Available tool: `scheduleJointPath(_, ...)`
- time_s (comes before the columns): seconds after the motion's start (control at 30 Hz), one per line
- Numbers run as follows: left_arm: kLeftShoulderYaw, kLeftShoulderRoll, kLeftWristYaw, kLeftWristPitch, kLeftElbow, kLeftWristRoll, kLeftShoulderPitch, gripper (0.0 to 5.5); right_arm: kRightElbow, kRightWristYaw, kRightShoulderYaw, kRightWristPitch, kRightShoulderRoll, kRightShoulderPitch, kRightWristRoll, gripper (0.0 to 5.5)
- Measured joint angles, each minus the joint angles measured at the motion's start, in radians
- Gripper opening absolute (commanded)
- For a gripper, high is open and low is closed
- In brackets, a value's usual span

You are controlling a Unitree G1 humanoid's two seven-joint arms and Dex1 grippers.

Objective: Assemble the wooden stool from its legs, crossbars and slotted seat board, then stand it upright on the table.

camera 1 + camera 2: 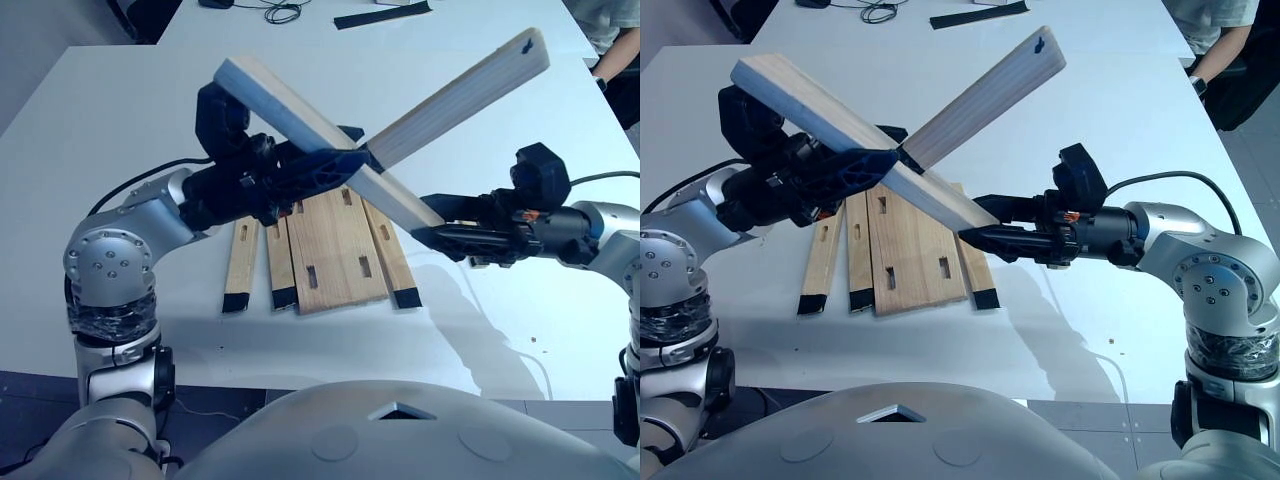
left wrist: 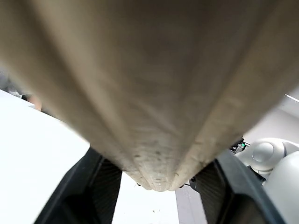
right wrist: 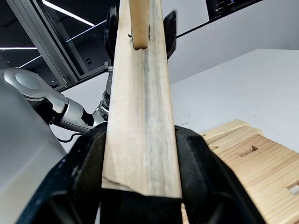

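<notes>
A leg and a crossbar are hanging joined in a T above the desk [image 1: 520, 330]. Left claw [image 1: 345, 160] is clenching the long leg [image 1: 280, 105] at the joint; right claw [image 1: 425, 216] is clenching its near right end.

Bright, even light from above washes the white table [image 1: 120, 120]; a soft, faint shadow [image 1: 470, 320] lies on it near right; ceiling strips [image 3: 65, 12] glare.

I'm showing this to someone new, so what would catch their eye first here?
Two planks joined in a T hang above the table: the long plank is held near the joint by the left gripper and at its lower end by the right gripper, while the second plank slants up from the joint. Beneath them the slotted seat board lies flat, narrower pieces beside it.
</notes>
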Motion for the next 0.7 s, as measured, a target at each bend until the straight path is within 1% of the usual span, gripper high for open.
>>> scheduleJointPath(0.4,-0.001,0.006,-0.026,-0.013,0.004,0.006,0.007,2.04,-0.003,0.007,0.006,-0.001,-0.009,-0.009,-0.007,2.06)
scheduleJointPath(0.63,-0.004,-0.017,-0.019,-0.007,0.026,0.03,0.006,2.04,-0.002,0.042,0.033,-0.072,-0.03,-0.002,-0.088,2.06)
scheduleJointPath(0.67,-0.004,-0.019,-0.017,-0.005,0.026,0.031,0.006,2.04,-0.002,0.049,0.035,-0.087,-0.035,0.004,-0.098,2.42)
scheduleJointPath(0.7,-0.005,-0.02,-0.016,-0.002,0.026,0.033,0.004,2.04,-0.001,0.053,0.036,-0.1,-0.039,0.009,-0.104,2.53)
